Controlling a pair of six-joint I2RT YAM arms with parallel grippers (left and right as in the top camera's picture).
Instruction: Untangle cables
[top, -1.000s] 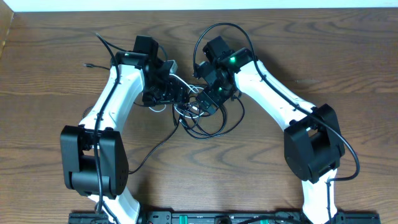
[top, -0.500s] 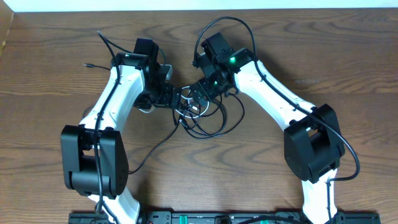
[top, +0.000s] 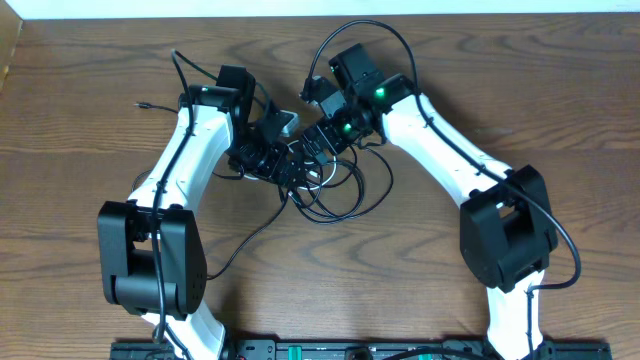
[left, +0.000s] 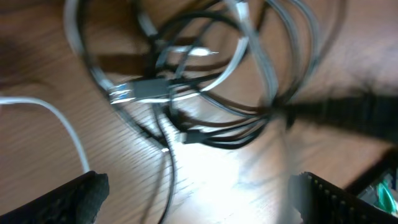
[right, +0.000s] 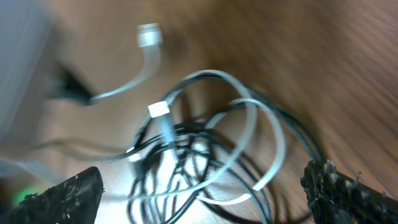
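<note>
As seen from overhead, the cables lie knotted on the table, with my left gripper and right gripper both at the tangle's upper edge. From the left wrist: jaws stand wide apart and grip nothing, the loops lying on the wood beyond them. From the right wrist, likewise: jaws spread wide, empty, tangle on the wood beneath.

I could read no text, label, brand or number anywhere I looked; my wrist views were too blurred for lettering.
</note>
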